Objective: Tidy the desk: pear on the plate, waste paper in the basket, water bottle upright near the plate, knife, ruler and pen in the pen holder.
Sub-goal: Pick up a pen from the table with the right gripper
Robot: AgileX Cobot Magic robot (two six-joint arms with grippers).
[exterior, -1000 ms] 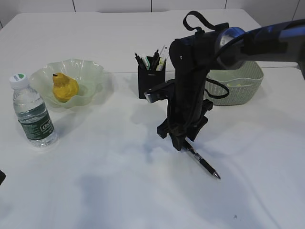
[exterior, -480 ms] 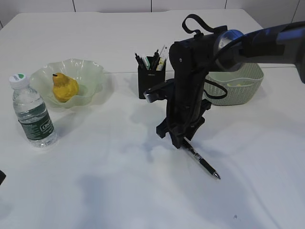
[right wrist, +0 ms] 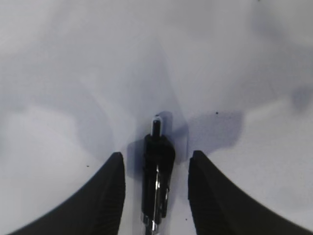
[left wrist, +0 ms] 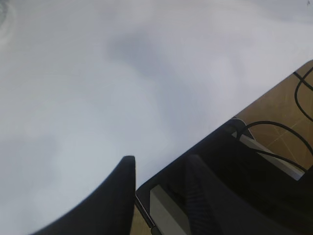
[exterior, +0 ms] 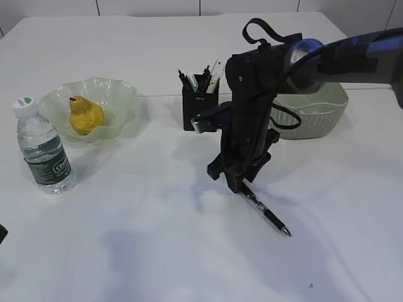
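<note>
A black pen (exterior: 267,214) lies on the white table, and its clip end (right wrist: 157,181) sits between the two fingers of my right gripper (right wrist: 156,155). The right gripper (exterior: 238,185) points straight down over that end, open, with a gap on each side of the pen. The yellow pear (exterior: 85,115) rests in the pale green plate (exterior: 119,94). The water bottle (exterior: 43,148) stands upright left of the plate. The black pen holder (exterior: 200,108) holds several items; knife and ruler cannot be told apart there. My left gripper (left wrist: 160,161) hangs open and empty by the table edge.
A light green basket (exterior: 315,110) stands behind my right arm at the back right. In the left wrist view a dark device with cables (left wrist: 254,161) lies on a wooden surface beyond the table edge.
The right gripper's jaws have narrowed a little around the pen's end, and the wrist has shifted slightly. The pen, bottle and pear have not moved.
</note>
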